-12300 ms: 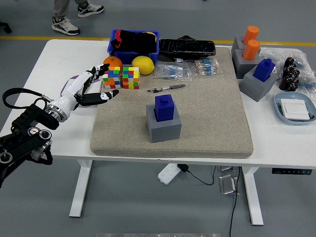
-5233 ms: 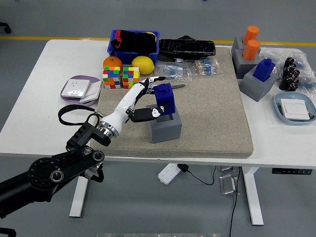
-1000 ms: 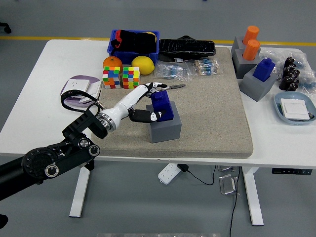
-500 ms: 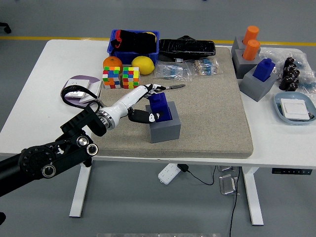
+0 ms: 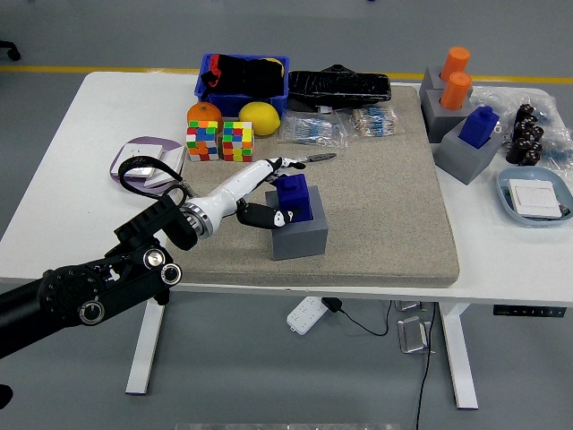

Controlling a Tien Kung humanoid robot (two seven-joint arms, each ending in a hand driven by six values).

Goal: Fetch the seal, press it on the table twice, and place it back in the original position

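Black left arm enters lower left; left hand (image 5: 269, 193) wrapped on blue seal (image 5: 293, 197), thumb on near face, fingers behind. Seal seated in grey holder (image 5: 298, 230), mid felt mat (image 5: 376, 206). Advice: firm grip, lift straight up, clear socket before moving sideways. Mat soft, free patch right of holder. Worktop (image 5: 81, 170) white; cubes (image 5: 220, 141), fruit, blue bin (image 5: 243, 86) beyond. Grey floor far.
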